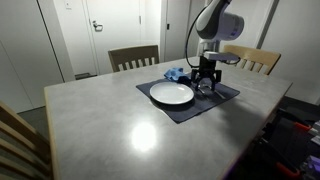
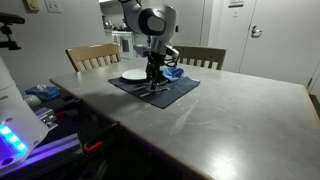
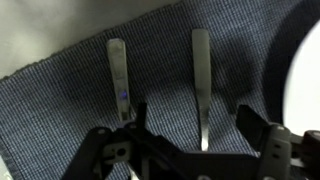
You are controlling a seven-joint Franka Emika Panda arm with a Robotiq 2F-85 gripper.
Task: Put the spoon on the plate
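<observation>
Gripper (image 3: pixel 193 128): was held open, low over blue placemat (image 3: pixel 60 110).
Spoon (image 3: pixel 200 70): was laid flat between the fingers (image 3: pixel 137 128), ungrasped.
Plate (image 3: pixel 305 90): was seen nearby, on same placemat.
Second utensil (image 3: pixel 118 70): was laid alongside.

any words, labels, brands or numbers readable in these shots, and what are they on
No text can be read in any view.
Plate: plain white, no marking visible.
Utensil farther from the plate, wrist view: small blue mark on its handle, too blurred to read.
Wall sign, in an exterior view: too small to read.
</observation>
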